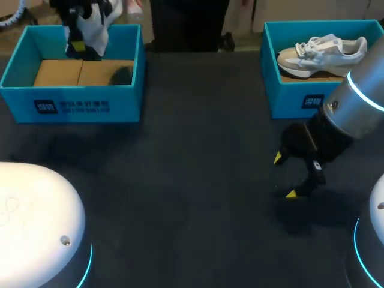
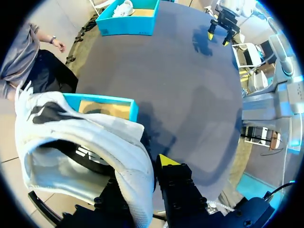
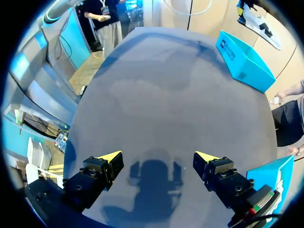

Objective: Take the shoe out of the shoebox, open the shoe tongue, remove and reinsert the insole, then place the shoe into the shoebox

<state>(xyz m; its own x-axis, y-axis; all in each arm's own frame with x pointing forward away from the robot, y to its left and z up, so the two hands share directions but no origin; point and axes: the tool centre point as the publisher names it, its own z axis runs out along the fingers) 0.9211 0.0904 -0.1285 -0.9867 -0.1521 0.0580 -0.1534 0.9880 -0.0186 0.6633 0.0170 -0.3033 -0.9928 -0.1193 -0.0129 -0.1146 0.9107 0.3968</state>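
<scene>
While left tool [image 2: 145, 173] clamps shoe [image 2: 85, 137], long axis near-vertical

Head view looks down on the table [image 1: 198, 150] from behind its near edge. Wrist views face across it from opposite ends, the right one low; all share its top.

Left shoebox [image 1: 72, 107]: black square logo and two lines of dark characters on front wall, too small to read. Right shoebox [image 1: 282, 99]: black logo on front wall, just left of right arm [image 1: 360, 102], unreadable. Nothing else legible.
</scene>
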